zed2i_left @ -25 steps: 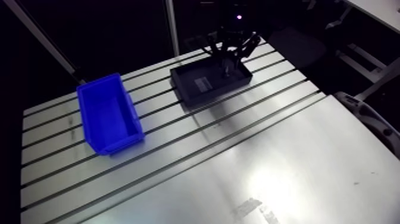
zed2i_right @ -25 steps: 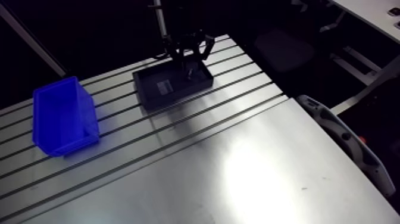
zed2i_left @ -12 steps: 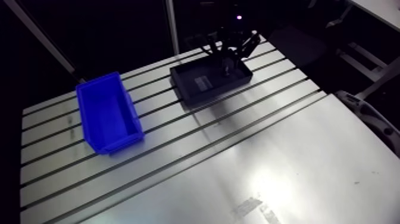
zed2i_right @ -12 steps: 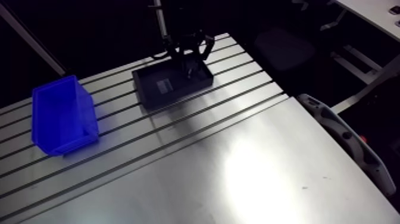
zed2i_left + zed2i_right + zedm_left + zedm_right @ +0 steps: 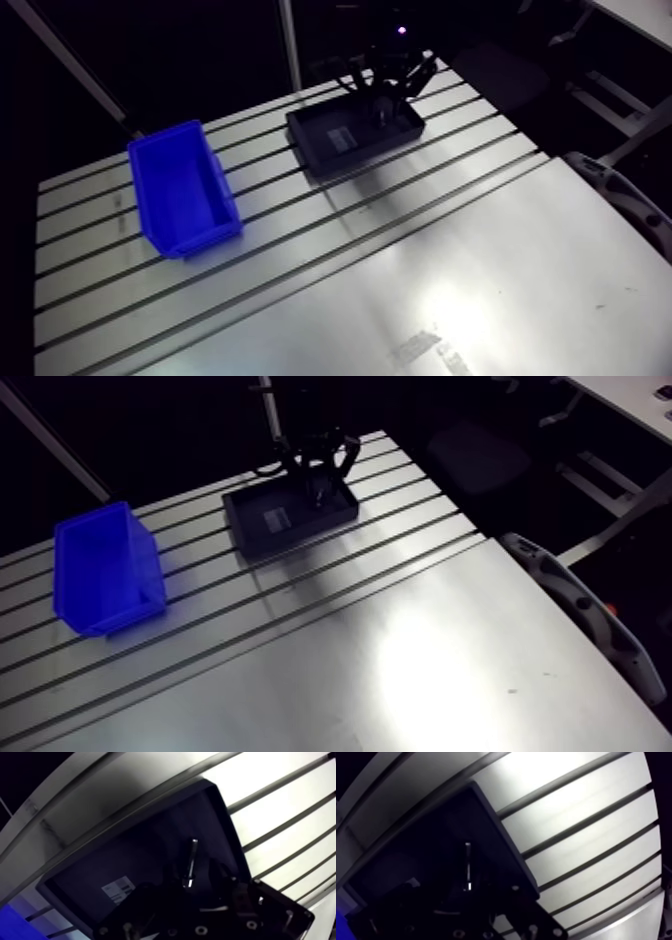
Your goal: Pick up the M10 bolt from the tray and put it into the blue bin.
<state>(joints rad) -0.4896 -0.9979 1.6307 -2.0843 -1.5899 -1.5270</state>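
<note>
Arm view: the black tray sits at the far side of the table, with the blue bin well apart from it on the same table. The gripper hangs over the end of the tray farther from the bin. Its linkages look splayed here, though it is small and dark against the tray. The bolt cannot be made out from this view. A pale label lies on the tray floor, on the bin's side of the gripper.

Wrist view: the bolt lies flat on the tray floor as a thin bright bar. Its long axis runs straight ahead from the gripper, and its near end is close under the gripper body. Dark finger shapes stand on either side of that near end with a gap on each side, so I judge the gripper spread and holding nothing. The fingers blend into the dark tray, so this is not certain. The bolt is near the tray wall on one side, and the label is off to the other.

The bolt's axis runs along the slot between the fingers, so they would close across its shank. The descent looks nearly lined up.
</note>
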